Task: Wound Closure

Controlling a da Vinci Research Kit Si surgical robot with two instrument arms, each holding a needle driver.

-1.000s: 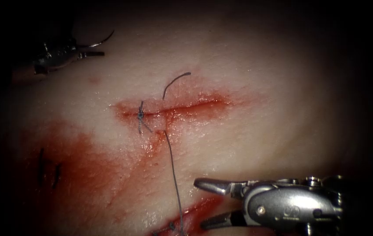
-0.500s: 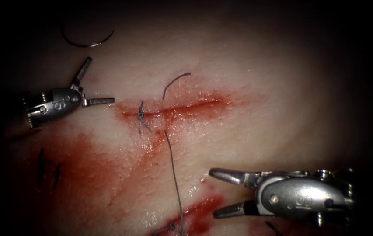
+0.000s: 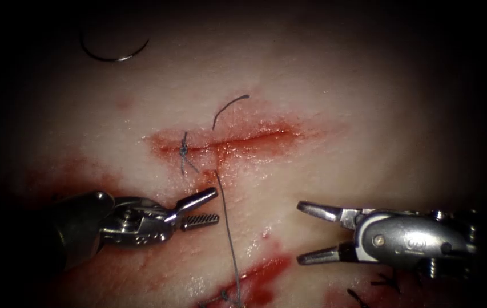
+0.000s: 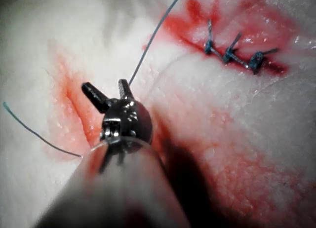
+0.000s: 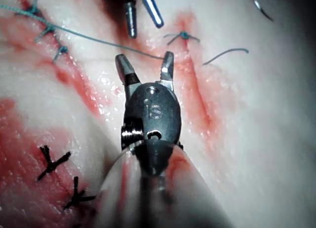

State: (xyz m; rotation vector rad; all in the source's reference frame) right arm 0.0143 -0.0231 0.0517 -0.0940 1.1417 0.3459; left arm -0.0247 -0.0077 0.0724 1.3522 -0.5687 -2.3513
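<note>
Steel jaws of both tools gape wide and empty below the cut (image 3: pixel 226 142): left tool (image 3: pixel 208 208) just beside the thread (image 3: pixel 227 219), right tool (image 3: pixel 306 234) across open tissue (image 3: pixel 369 131). Far beyond them, the needle (image 3: pixel 112 56) lies free on the tissue.

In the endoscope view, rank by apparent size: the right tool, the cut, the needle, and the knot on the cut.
1. Right tool, jaws open, holding nothing; nearness to the camera enlarges it.
2. Cut.
3. Needle, lying free on the tissue, upper left of the cut.
4. Knot.
</note>
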